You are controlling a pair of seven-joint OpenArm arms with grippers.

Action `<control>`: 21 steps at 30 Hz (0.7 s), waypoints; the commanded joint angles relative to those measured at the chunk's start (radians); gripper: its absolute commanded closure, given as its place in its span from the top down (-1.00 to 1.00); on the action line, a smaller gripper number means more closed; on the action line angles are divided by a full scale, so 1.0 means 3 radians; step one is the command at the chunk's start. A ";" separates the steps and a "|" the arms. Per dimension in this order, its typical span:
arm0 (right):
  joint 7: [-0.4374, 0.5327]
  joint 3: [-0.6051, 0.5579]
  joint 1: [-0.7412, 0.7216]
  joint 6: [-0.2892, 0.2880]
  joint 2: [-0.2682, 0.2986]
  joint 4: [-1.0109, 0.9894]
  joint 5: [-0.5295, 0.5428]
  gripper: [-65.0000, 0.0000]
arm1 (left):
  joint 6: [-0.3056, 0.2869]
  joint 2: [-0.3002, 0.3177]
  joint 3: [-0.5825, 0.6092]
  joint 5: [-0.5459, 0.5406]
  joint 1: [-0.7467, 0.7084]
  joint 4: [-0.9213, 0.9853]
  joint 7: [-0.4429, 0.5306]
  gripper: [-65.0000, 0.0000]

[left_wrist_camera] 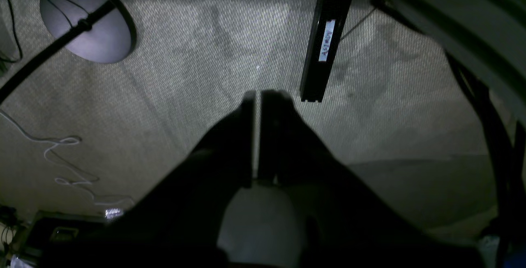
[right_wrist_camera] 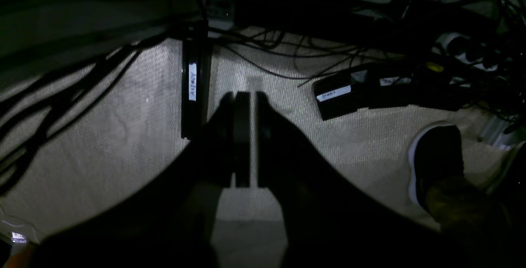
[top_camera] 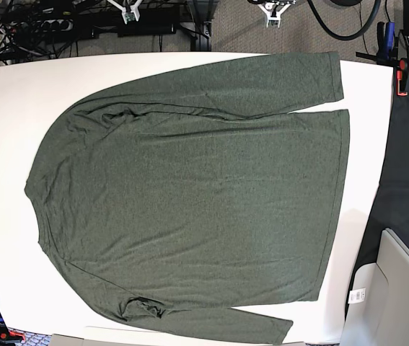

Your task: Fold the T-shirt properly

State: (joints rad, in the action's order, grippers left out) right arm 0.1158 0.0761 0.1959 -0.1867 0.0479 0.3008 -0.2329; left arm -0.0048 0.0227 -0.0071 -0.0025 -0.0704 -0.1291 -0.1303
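Over carpet, both arms point down off table; left jaws, right jaws closed, empty; T-shirt flat.

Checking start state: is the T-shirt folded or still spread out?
Spread. In the base view the T-shirt lies flat on the white table, both sleeves laid along its sides, no fold made.

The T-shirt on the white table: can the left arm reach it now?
Probably yes. The T-shirt lies flat and uncovered on the table, nothing on top. The left pincer is shut and hangs above carpet floor, off the table, so the arm must first come over.
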 commanded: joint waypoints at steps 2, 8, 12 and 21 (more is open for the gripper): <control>0.0036 0.0005 0.0112 -0.0009 0.0037 0.0007 0.0007 -1.00 | -0.0002 0.0034 -0.0005 0.0006 -0.0111 -0.0017 -0.0003 -1.00; 0.0016 0.0005 0.0490 -0.0009 0.0186 0.0621 0.0007 -1.00 | -0.0002 0.0208 -0.0005 0.0006 -0.0504 -0.0605 -0.0008 -1.00; 0.0016 0.0005 0.0792 -0.0009 0.0308 0.1087 0.0007 -1.00 | -0.0002 0.0321 -0.0005 0.0001 -0.0914 -0.1229 -0.0018 -1.00; 0.0010 0.0010 0.1677 -0.0009 0.0493 0.2595 0.0007 -1.00 | -0.0002 0.0449 -0.0015 0.0001 -0.1901 -0.2978 -0.0034 -1.00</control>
State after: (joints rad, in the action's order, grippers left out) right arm 0.1089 0.0731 0.6796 -0.1967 0.1822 1.0782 -0.2371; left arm -0.0124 0.1471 -0.0071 -0.0040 -0.6224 -1.0229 -0.1516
